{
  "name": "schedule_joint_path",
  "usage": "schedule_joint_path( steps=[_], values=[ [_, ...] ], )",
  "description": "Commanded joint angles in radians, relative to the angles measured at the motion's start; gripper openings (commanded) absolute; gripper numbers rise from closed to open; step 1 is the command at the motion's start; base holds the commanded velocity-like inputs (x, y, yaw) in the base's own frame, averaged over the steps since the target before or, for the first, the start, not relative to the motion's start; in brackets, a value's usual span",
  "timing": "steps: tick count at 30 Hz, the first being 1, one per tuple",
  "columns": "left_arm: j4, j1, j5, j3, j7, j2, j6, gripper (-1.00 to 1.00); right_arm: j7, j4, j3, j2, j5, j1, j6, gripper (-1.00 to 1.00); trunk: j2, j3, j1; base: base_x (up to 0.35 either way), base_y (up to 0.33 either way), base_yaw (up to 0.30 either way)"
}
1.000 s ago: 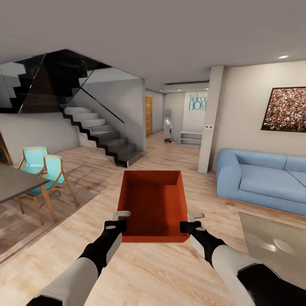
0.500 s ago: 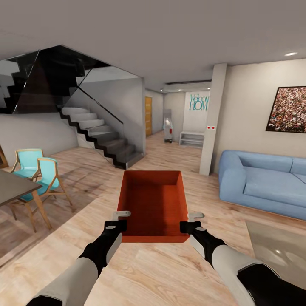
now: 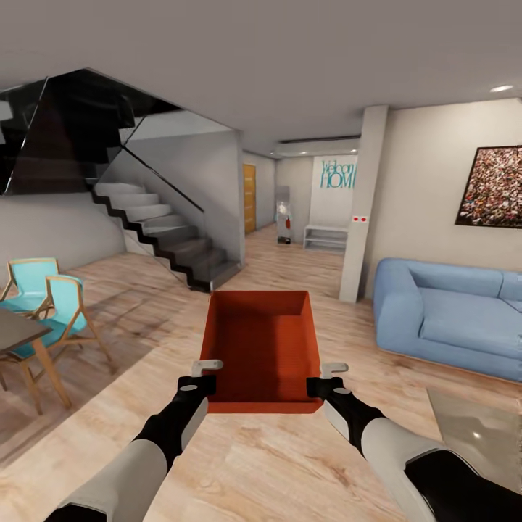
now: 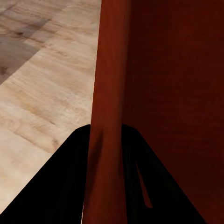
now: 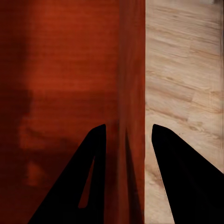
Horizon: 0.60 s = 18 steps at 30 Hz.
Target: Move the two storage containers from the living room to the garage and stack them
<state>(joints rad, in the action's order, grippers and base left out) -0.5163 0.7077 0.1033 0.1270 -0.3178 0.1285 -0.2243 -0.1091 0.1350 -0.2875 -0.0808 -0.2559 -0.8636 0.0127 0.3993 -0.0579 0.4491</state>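
Red-orange storage container [image 3: 264, 348] carried at 12 o'clock, above the wood planks [image 3: 246, 464] of the living room.
Held by thin side walls only, left gripper [image 3: 208, 375] clamped on one, right gripper [image 3: 320, 377] open around the other; could have slipped loose on a bump, or knocked the pillar [image 3: 362, 203] at 1 o'clock.

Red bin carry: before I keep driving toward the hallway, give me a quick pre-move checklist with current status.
1. Left hand clamped on the red bin wall: ok, rim sits between its fingers in the left wrist view.
2. Right hand clamped on the opposite wall: not ok, fingers open around it.
3. Bin level, off the wood floor: ok.
4. Bin empty: ok.
5. Path ahead between stairs and sofa: ok.
6. Second bin's location: cannot tell.
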Motion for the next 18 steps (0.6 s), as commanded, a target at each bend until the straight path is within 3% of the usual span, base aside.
schedule_joint_path(
  steps=[1, 11, 18],
  values=[
    [-0.006, 0.000, -0.019, -0.030, -0.092, -0.024, 0.006, -1.00, -0.007, -0.003, 0.015, 0.006, -0.014, 0.000, 0.002, -1.00, 0.001, 0.000, 0.001, 0.321, 0.000, -0.237],
    [-0.007, 0.000, -0.019, -0.030, -0.092, -0.024, 0.006, -1.00, -0.007, -0.003, 0.016, 0.007, -0.014, 0.000, 0.003, -1.00, 0.001, 0.000, 0.001, 0.321, 0.000, -0.265],
    [-0.006, 0.000, -0.019, -0.030, -0.092, -0.024, 0.006, -1.00, -0.007, -0.003, 0.016, 0.008, -0.014, 0.000, 0.001, -1.00, 0.001, 0.000, 0.001, 0.321, 0.000, -0.072]
  ],
)
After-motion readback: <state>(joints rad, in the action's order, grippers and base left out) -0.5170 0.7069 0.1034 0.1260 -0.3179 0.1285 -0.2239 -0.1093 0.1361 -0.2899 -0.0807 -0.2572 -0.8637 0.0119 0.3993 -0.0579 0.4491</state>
